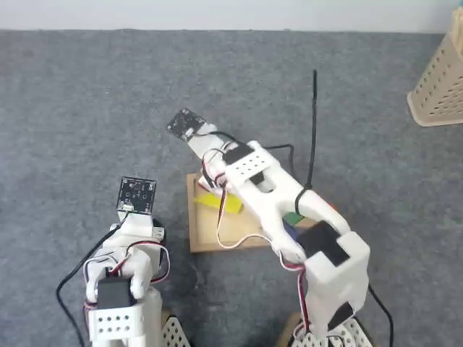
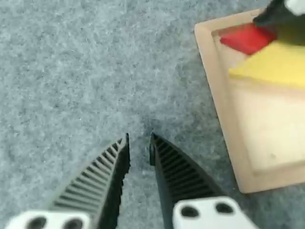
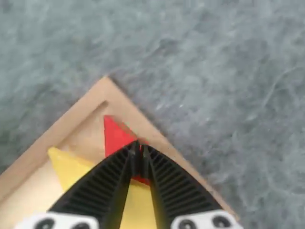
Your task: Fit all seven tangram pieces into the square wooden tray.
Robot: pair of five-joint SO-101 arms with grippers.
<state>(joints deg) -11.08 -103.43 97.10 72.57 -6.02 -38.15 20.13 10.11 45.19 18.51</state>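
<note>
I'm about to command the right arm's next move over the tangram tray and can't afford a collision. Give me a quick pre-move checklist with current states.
1. Red piece in the tray corner: ok.
2. Right gripper fingers closed at the red piece: ok; real grip on it: cannot tell.
3. Yellow piece inside the tray, beside red: ok.
4. Left gripper off the tray, over carpet, empty: ok.
5. All seven pieces in: cannot tell; right arm covers part.
</note>
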